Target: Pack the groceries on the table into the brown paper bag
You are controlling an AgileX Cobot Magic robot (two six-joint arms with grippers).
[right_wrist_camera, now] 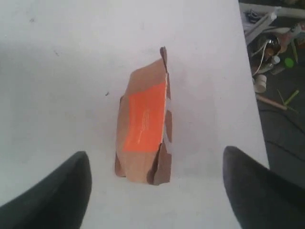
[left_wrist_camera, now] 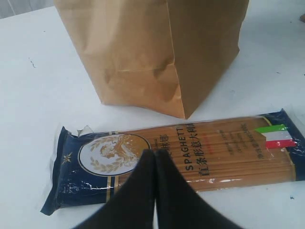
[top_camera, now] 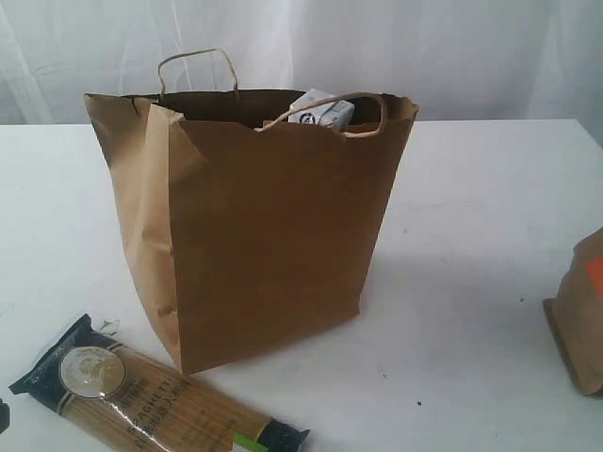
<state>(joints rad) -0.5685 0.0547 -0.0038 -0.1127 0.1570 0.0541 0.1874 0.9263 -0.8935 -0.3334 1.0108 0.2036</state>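
As wrist views best show | left end effector (left_wrist_camera: 155, 153) closed | right end effector (right_wrist_camera: 156, 160) spread

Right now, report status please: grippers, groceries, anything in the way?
Left gripper shut, over spaghetti pack. Right gripper open, over brown pouch. White-blue carton inside paper bag. Nothing seen blocking.
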